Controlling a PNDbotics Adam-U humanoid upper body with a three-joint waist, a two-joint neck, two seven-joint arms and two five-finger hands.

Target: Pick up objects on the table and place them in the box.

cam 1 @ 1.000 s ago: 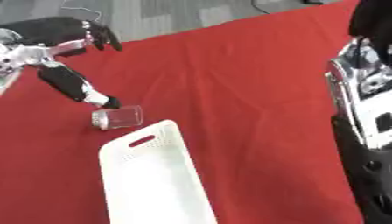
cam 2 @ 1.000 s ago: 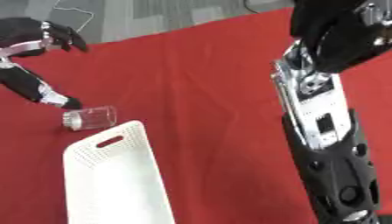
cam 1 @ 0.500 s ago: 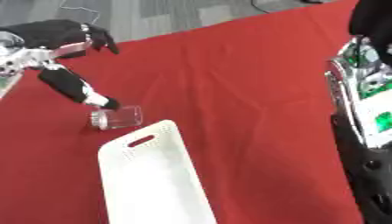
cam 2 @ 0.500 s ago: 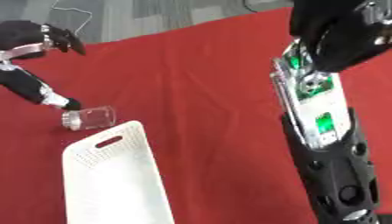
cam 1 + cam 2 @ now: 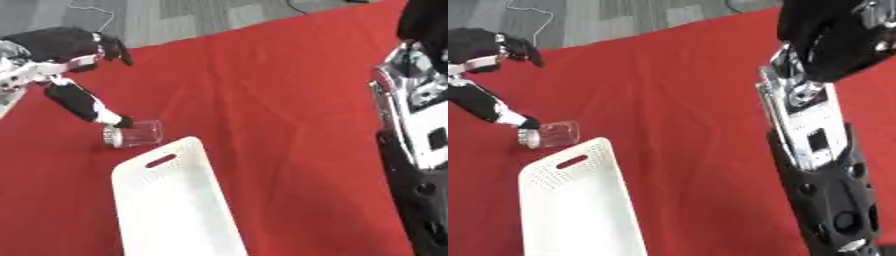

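A small clear jar (image 5: 133, 134) lies on its side on the red cloth, just beyond the handle end of the white box (image 5: 175, 205). My left hand (image 5: 61, 42) hangs at the upper left, open. One long black finger (image 5: 83, 102) reaches down, and its tip touches the jar's upper edge. The other fingers spread out to the right, away from the jar. My right arm (image 5: 811, 130) runs down the right side; its black lower end (image 5: 833, 215) goes off the bottom edge.
The red cloth (image 5: 262, 100) covers the table, with grey floor (image 5: 192, 15) beyond its far edge. The box has a slot handle (image 5: 160, 160) at its far end, and its inside shows nothing in it. A wide stretch of cloth lies between the box and the right arm.
The left hand's palm has sunk slightly; its finger stays on the jar. A green light on the right forearm, lit half a second ago, is off.
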